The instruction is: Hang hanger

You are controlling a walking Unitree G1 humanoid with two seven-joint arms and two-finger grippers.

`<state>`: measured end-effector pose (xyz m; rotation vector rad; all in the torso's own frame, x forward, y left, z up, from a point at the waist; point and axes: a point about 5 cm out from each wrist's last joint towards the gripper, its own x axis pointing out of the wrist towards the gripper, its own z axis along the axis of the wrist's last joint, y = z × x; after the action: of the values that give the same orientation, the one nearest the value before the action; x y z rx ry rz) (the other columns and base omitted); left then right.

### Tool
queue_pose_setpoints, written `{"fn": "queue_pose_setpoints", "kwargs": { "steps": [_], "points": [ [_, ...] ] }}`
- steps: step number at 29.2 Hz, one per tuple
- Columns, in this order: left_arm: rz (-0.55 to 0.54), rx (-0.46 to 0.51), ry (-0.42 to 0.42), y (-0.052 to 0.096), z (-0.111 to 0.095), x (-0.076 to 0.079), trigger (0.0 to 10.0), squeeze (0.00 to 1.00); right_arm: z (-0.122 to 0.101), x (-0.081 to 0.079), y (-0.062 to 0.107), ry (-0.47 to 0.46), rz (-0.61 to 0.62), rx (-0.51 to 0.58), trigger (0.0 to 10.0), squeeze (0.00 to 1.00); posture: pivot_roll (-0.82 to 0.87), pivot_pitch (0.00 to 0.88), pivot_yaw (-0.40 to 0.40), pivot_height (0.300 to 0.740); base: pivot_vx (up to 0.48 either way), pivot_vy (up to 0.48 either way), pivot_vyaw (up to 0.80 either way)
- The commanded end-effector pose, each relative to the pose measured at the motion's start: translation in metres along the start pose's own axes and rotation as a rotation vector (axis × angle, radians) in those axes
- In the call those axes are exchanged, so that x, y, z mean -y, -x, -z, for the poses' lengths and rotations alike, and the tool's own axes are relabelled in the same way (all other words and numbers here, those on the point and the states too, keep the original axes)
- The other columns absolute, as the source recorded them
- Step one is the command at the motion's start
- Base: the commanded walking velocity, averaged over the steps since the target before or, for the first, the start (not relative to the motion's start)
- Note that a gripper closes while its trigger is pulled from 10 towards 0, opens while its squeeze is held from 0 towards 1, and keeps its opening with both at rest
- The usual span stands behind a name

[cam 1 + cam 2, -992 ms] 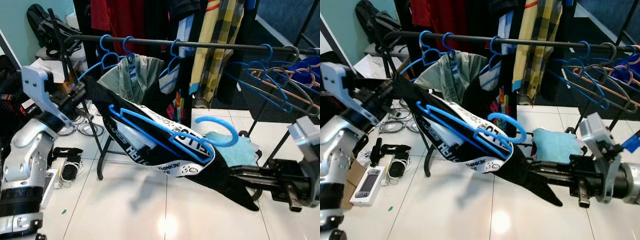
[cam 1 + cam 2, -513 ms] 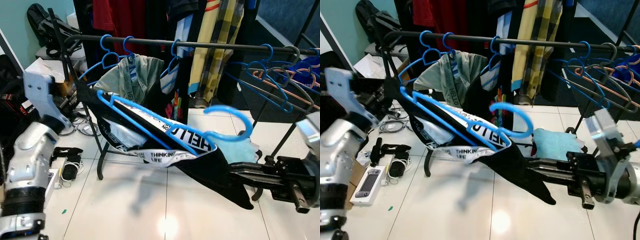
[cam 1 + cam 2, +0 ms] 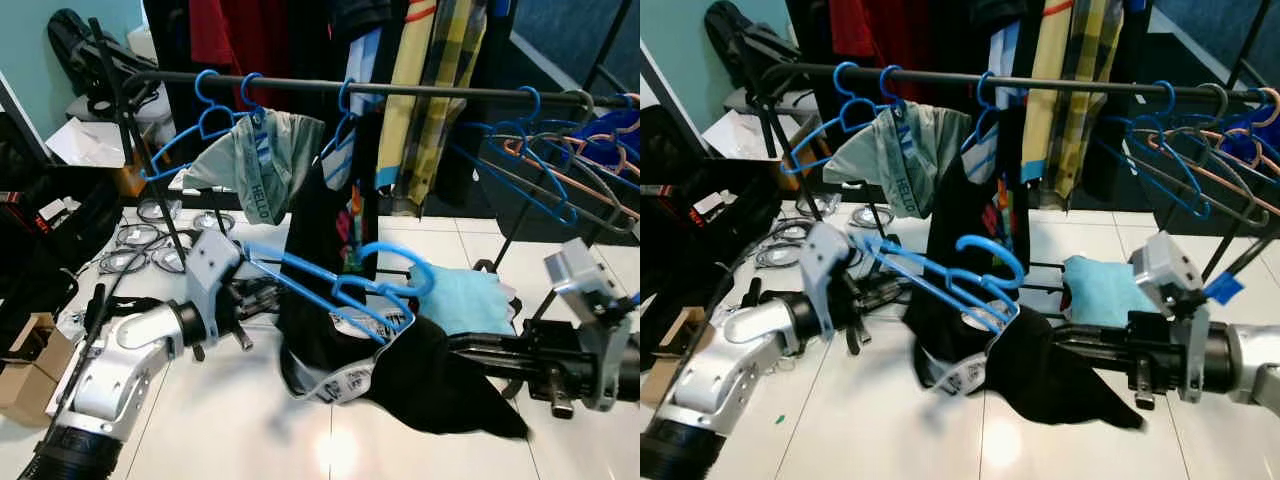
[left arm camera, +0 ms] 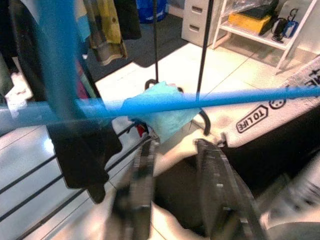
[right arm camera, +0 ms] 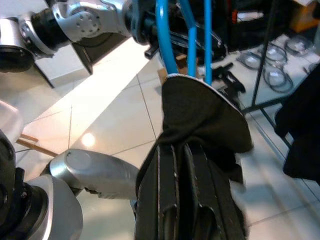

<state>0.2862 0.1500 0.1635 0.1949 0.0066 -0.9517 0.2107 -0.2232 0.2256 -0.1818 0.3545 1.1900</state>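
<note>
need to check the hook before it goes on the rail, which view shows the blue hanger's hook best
The left eye view: the blue hanger shows in part, its hook curling up free below the rail. The right eye view shows it much the same. The left wrist view gives blurred blue bars, the right wrist view blue bars entering the black garment, no hook.

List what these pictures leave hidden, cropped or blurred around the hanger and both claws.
- Right claw: its tips are buried in the black printed garment, right wrist view.
- Left claw: blurred in the left wrist view; whether it touches the blue plastic hanger is unclear.
- Black clothes rail: its right end is cropped by the frame edge.
</note>
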Motion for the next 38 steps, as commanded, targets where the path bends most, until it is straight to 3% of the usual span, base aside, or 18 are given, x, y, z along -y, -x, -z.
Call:
{"fn": "queue_pose_setpoints", "kwargs": {
  "steps": [1, 2, 5, 6, 8, 9, 10, 12, 15, 16, 17, 19, 23, 24, 26, 38],
  "points": [
    [0.031, -0.035, -0.043, 0.009, -0.002, -0.002, 10.0, 1.00, 0.009, 0.004, -0.003, -0.006, 0.019, -0.078, 0.0, 0.00, -0.09, 0.072, 0.062, 0.740, 0.000, 0.000, 0.00],
    [0.022, -0.086, -0.113, 0.019, -0.005, -0.012, 10.0, 1.00, 0.015, 0.011, -0.004, 0.001, 0.043, -0.155, 0.0, 0.00, -0.08, 0.068, 0.063, 0.740, 0.000, 0.000, 0.00],
    [0.005, -0.120, -0.161, 0.027, -0.007, -0.020, 10.0, 1.00, 0.019, 0.014, -0.004, 0.005, 0.058, -0.198, 0.0, 0.00, -0.08, 0.068, 0.063, 0.740, 0.000, 0.000, 0.00],
    [-0.041, -0.156, -0.215, 0.037, -0.011, -0.033, 10.0, 1.00, 0.022, 0.022, -0.004, 0.011, 0.092, -0.227, 0.0, 0.00, -0.08, 0.061, 0.062, 0.740, 0.000, 0.000, 0.00],
    [-0.069, -0.173, -0.252, 0.044, -0.016, -0.042, 10.0, 1.00, 0.023, 0.028, -0.004, 0.015, 0.114, -0.243, 0.0, 0.00, -0.08, 0.055, 0.060, 0.740, 0.000, 0.000, 0.00],
    [-0.069, -0.173, -0.252, 0.044, -0.016, -0.042, 10.0, 1.00, 0.023, 0.028, -0.004, 0.015, 0.114, -0.243, 0.0, 0.00, -0.08, 0.055, 0.060, 0.740, 0.000, 0.000, 0.00],
    [-0.079, -0.149, -0.292, 0.047, -0.031, -0.047, 10.0, 1.00, 0.024, 0.037, -0.006, 0.037, 0.126, -0.265, 0.0, 0.00, -0.08, 0.041, 0.055, 0.740, 0.000, 0.000, 0.00],
    [-0.079, -0.149, -0.292, 0.047, -0.031, -0.047, 10.0, 1.00, 0.024, 0.037, -0.006, 0.037, 0.126, -0.265, 0.0, 0.00, -0.08, 0.041, 0.055, 0.740, 0.000, 0.000, 0.00],
    [-0.063, -0.128, -0.292, 0.046, -0.036, -0.045, 10.0, 1.00, 0.024, 0.039, -0.008, 0.044, 0.120, -0.272, 0.0, 0.00, -0.08, 0.039, 0.055, 0.740, 0.000, 0.000, 0.00],
    [0.003, -0.061, -0.276, 0.038, -0.047, -0.035, 10.0, 1.00, 0.021, 0.040, -0.010, 0.064, 0.098, -0.278, 0.0, 0.00, -0.08, 0.030, 0.054, 0.740, 0.000, 0.000, 0.00],
    [0.003, -0.061, -0.276, 0.038, -0.047, -0.035, 10.0, 1.00, 0.021, 0.040, -0.010, 0.064, 0.098, -0.278, 0.0, 0.00, -0.08, 0.030, 0.054, 0.740, 0.000, 0.000, 0.00],
    [0.167, 0.074, -0.236, 0.020, -0.067, -0.012, 10.0, 1.00, 0.010, 0.046, -0.013, 0.128, 0.048, -0.284, 0.0, 0.00, -0.07, 0.014, 0.054, 0.740, 0.000, 0.000, 0.00],
    [0.273, 0.153, -0.228, 0.006, -0.079, -0.002, 10.0, 1.00, -0.010, 0.051, -0.012, 0.207, -0.007, -0.264, 0.0, 0.00, -0.07, 0.009, 0.059, 0.740, 0.000, 0.000, 0.00],
    [0.294, 0.158, -0.248, 0.001, -0.083, -0.003, 10.0, 0.05, -0.022, 0.051, -0.010, 0.249, -0.049, -0.249, 0.0, 0.00, -0.08, 0.008, 0.060, 0.740, 0.000, 0.000, 0.00],
    [0.303, 0.147, -0.290, -0.005, -0.087, -0.008, 10.0, 0.00, -0.036, 0.050, -0.008, 0.298, -0.109, -0.238, 0.0, 0.00, -0.08, 0.004, 0.063, 0.740, 0.000, 0.000, 0.00],
    [0.317, 0.089, -0.382, -0.020, -0.089, -0.011, 10.0, 0.00, -0.063, 0.048, -0.013, 0.391, -0.231, -0.211, 0.0, 0.00, -0.08, 0.000, 0.070, 0.740, 0.000, 0.000, 0.00]
  ]
}}
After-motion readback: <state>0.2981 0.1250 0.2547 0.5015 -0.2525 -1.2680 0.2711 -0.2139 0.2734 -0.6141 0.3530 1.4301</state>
